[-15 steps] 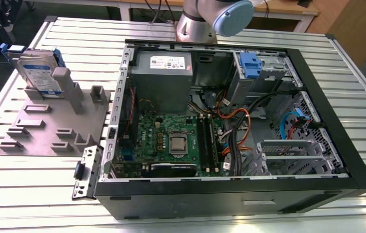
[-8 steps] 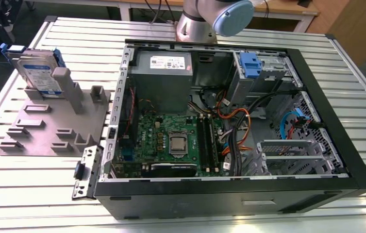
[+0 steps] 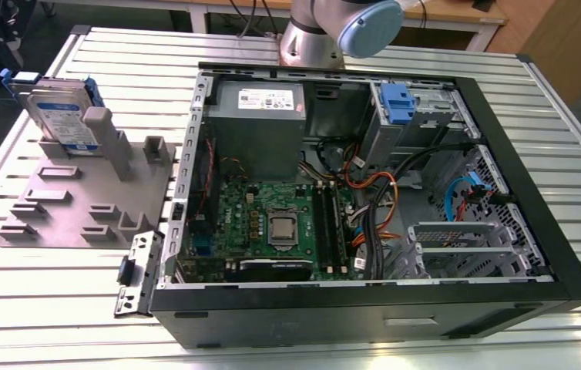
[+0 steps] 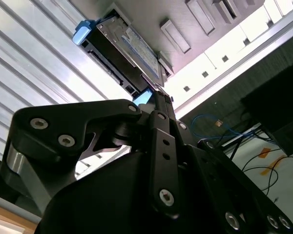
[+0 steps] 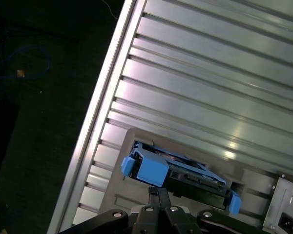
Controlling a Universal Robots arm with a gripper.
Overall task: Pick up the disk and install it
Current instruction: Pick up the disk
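Silver, blue-railed disk (image 3: pixel 62 116) stands in grey holder (image 3: pixel 65 204).

One disk (image 3: pixel 62 116), one grey holder plate (image 3: pixel 69 202), one open computer case (image 3: pixel 352 312), one slatted table (image 3: pixel 34 308) and one gripper (image 5: pixel 158 191) are being shown.

Disk (image 5: pixel 180 175) stands on edge in grey holder (image 5: pixel 116 199) on ribbed bench (image 5: pixel 210 73), near the bench edge. End effector (image 5: pixel 158 194) close by disk, fingers pressed together, empty. Blue cable (image 5: pixel 34 58) lies on dark floor (image 5: pixel 39 146) beyond that edge.
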